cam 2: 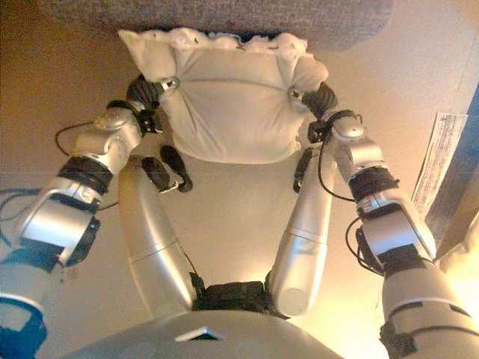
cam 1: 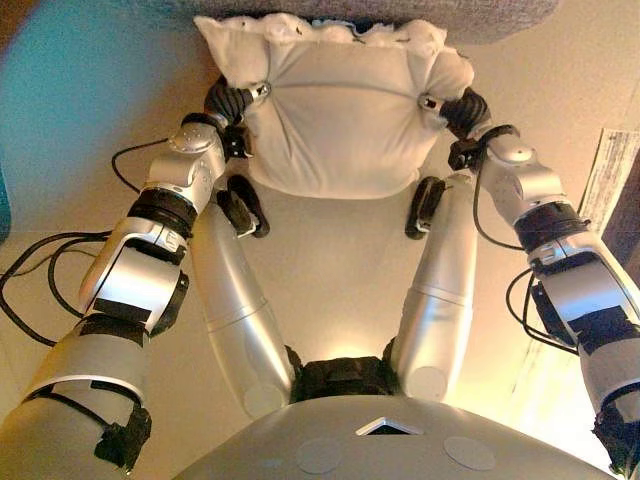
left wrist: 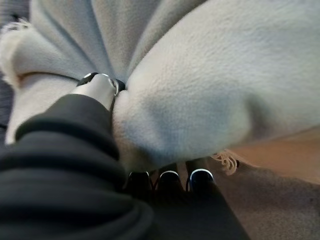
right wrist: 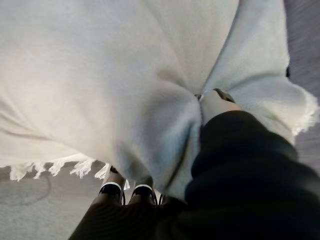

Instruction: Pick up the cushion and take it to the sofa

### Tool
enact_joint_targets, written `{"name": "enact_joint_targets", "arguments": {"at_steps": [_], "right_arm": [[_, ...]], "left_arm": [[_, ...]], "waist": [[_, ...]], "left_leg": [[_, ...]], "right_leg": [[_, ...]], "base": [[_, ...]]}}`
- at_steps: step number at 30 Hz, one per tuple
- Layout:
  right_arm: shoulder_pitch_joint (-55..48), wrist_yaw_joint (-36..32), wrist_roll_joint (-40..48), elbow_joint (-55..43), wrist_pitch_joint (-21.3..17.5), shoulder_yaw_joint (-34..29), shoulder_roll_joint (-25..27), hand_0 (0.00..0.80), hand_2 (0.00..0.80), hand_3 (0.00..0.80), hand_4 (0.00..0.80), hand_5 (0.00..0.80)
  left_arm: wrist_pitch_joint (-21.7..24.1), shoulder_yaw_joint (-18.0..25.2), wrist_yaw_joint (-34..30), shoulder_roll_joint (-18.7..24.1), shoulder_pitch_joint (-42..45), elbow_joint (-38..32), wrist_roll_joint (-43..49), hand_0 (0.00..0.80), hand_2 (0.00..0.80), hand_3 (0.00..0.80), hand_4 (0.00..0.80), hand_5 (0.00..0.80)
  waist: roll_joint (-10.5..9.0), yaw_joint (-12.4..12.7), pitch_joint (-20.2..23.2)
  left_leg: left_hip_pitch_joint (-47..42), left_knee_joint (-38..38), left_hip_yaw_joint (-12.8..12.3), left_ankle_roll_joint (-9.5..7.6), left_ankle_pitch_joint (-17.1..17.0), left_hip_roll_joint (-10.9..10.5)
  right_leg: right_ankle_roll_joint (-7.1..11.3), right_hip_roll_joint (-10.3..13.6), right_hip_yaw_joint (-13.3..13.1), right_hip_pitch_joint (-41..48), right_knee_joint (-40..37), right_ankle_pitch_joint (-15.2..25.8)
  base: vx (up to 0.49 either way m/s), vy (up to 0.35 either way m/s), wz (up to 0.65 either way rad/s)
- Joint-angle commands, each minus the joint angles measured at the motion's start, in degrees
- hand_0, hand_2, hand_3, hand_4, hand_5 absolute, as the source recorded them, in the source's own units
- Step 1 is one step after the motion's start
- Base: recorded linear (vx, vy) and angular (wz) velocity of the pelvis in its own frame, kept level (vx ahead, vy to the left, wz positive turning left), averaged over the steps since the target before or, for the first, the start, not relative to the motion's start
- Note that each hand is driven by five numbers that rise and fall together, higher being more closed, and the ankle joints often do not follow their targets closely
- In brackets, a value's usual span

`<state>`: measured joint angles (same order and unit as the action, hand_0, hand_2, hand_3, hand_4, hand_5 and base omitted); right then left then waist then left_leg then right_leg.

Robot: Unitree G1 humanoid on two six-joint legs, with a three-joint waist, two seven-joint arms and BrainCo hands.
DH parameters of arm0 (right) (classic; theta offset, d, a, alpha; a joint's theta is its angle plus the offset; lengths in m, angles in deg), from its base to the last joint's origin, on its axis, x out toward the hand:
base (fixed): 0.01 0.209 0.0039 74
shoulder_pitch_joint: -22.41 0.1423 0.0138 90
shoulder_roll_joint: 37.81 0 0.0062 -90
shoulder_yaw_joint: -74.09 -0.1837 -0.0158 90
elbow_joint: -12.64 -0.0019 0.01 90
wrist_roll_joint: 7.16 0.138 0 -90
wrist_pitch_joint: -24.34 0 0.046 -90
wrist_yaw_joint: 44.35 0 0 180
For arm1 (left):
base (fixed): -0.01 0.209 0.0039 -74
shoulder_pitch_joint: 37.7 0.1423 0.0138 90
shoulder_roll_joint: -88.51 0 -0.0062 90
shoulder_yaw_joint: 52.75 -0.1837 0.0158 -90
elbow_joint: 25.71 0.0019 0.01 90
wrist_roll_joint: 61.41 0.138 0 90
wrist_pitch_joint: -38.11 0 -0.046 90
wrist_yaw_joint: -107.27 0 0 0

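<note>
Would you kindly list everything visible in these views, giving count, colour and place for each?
cushion: one, cream-white with a fringed edge, held up between both hands, its far edge against or over the sofa.
sofa: one, grey fabric, along the far edge of the head views, past the cushion.
floor: one, pale beige, under and around the robot.
paper sheet: one, white with print, lying on the floor to the robot's right.
left hand: one, silver with dark cover, thumb and fingers pinching the cushion's left side.
right hand: one, same make, pinching the cushion's right side.
</note>
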<state>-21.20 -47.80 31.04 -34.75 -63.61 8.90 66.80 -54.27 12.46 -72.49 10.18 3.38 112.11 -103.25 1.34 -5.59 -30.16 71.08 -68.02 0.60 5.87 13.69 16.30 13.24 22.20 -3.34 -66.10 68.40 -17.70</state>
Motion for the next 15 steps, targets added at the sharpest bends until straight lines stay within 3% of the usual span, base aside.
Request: {"name": "enact_joint_targets", "arguments": {"at_steps": [1, 4, 5, 6, 12, 15], "right_arm": [[-1.6, -1.1, -0.1, -8.9, -10.4, -2.7, -6.5, 0.8, 0.8, 0.8, 0.8, 0.8], [-6.1, 0.6, -1.6, -14.1, -11.8, -4.4, -7.7, 0.8, 0.8, 0.8, 0.8, 0.8], [-8.1, 0.9, -2.6, -16.0, -12.4, -5.1, -8.1, 0.8, 0.8, 0.8, 0.8, 0.8], [-9.4, 1.0, -3.2, -17.0, -12.8, -5.6, -8.4, 0.8, 0.8, 0.8, 0.8, 0.8], [-14.6, 4.2, -3.4, -22.7, -12.0, -8.7, -10.5, 0.8, 0.8, 0.8, 0.8, 0.8], [-16.0, 4.6, -3.6, -24.4, -9.7, -8.4, -11.3, 0.8, 0.8, 0.8, 0.8, 0.8]], "left_arm": [[12.0, 2.8, -1.4, -5.8, 1.5, -9.6, -0.7, 0.8, 0.8, 0.8, 0.8, 0.8], [13.3, 3.9, 1.1, -5.9, 4.9, -13.8, 2.7, 0.8, 0.8, 0.8, 0.8, 0.8], [13.7, 4.4, 1.9, -5.6, 6.3, -15.7, 3.8, 0.8, 0.8, 0.8, 0.8, 0.8], [13.7, 4.9, 2.2, -5.4, 7.4, -16.8, 4.1, 0.8, 0.8, 0.8, 0.8, 0.8], [12.0, 8.2, 5.4, -6.1, 13.1, -23.4, 6.2, 0.8, 0.8, 0.8, 0.8, 0.8], [12.1, 8.8, 7.6, -5.8, 15.8, -24.4, 6.8, 0.8, 0.8, 0.8, 0.8, 0.8]], "waist": [[0.52, 2.1, 8.2], [-0.21, 2.3, 9.0], [-0.81, 2.2, 9.5], [-1.12, 2.2, 9.9], [-2.8, 3.1, 14.4], [-3.34, 3.5, 16.7]], "left_leg": [[-9.1, 8.7, 1.0, 1.57, -0.1, -0.2], [-18.5, 19.6, -0.1, 1.42, -3.5, -0.8], [-21.6, 24.4, -1.2, 0.8, -6.8, -1.6], [-24.0, 26.9, -1.8, 0.85, -7.5, -1.8], [-40.2, 45.4, -5.9, 1.22, -13.2, -3.8], [-47.0, 52.2, -4.0, 0.64, -14.7, -5.9]], "right_leg": [[-5.13, -1.2, 1.0, 5.9, -17.7, 14.8], [-5.08, -1.6, 2.9, 14.6, -26.6, 16.8], [-5.37, -1.3, 4.2, 17.6, -31.4, 19.7], [-5.18, -1.3, 5.0, 19.8, -33.8, 20.1], [-2.87, -1.9, 9.7, 35.4, -51.2, 23.9], [-1.95, -3.3, 8.4, 41.3, -57.5, 25.5]], "base": [[0.065, 0.001, 0.12], [0.076, -0.006, 0.09], [0.069, -0.004, 0.0], [0.108, -0.019, 0.0], [0.145, -0.025, -0.04], [0.092, 0.037, -0.11]]}}
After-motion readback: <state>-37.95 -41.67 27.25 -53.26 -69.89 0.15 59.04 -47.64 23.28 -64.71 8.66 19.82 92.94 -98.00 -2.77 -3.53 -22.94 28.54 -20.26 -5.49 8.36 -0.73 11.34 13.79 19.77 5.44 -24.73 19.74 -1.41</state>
